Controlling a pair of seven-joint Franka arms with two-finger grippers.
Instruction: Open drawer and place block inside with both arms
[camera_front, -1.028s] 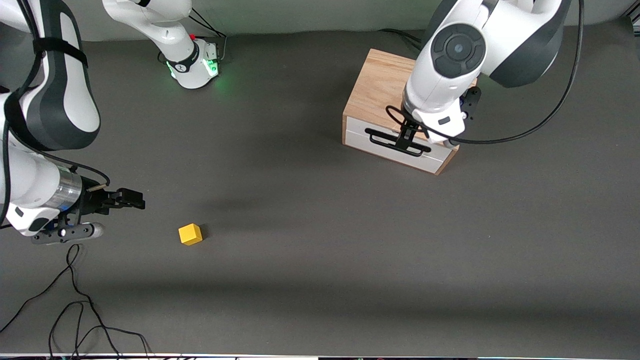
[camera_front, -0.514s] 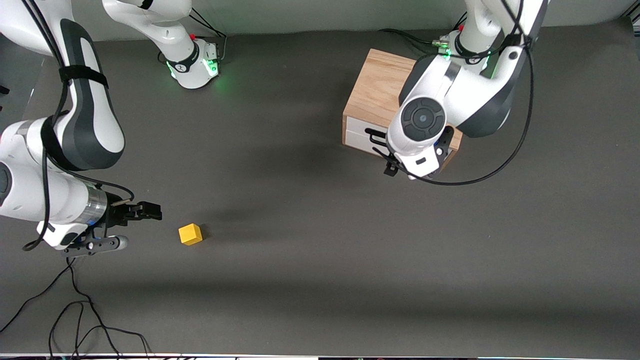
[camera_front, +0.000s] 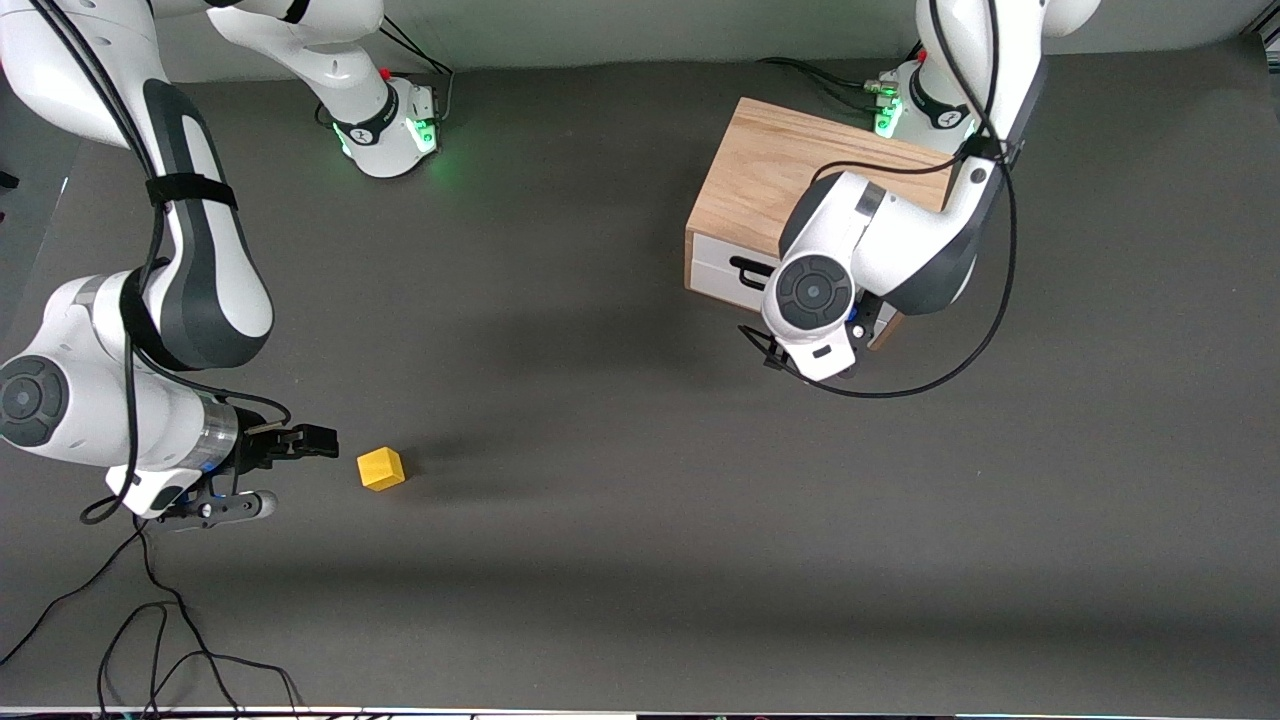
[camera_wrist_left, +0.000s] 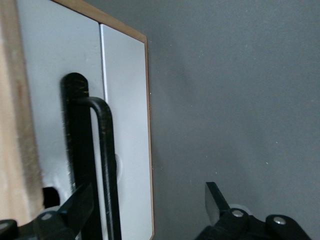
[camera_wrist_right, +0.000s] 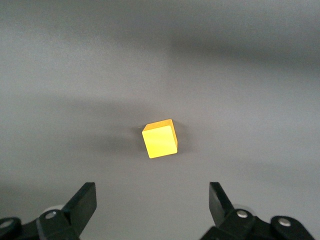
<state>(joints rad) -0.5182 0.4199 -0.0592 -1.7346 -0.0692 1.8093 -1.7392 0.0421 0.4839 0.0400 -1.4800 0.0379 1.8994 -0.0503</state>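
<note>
Block: small bright yellow cube (camera_front: 381, 468) sitting on the dark grey table (camera_front: 620, 520), well below the right gripper's tips and not touching them. In the right wrist view the yellow cube (camera_wrist_right: 160, 139) lies ahead of the two black fingers (camera_wrist_right: 82, 202), about midway between them, turned a little so one corner points off to the side.

Right gripper: black two-finger gripper (camera_front: 300, 465) on the white arm at the right arm's end of the table, well above the table. Its fingers are spread wide apart and hold nothing.

Drawer: white-fronted drawer (camera_front: 722, 270) with a black bar handle (camera_front: 752, 270), set in a light oak box cabinet (camera_front: 770, 185) at the left arm's end of the table. It looks closed, with its front flat against the cabinet. The left arm covers a lot of the front.

Left gripper: black two-finger gripper (camera_wrist_left: 145, 210) right at the drawer front, mostly hidden under the white wrist in the front view. In the left wrist view its fingers are apart. One finger (camera_wrist_left: 77, 207) sits by the black bar handle (camera_wrist_left: 102, 165) and the other finger (camera_wrist_left: 215, 200) is out over the grey table. The handle is not squeezed.

Cables: thin black wires (camera_front: 150, 620) lie on the table close to the front camera, near the right arm.
</note>
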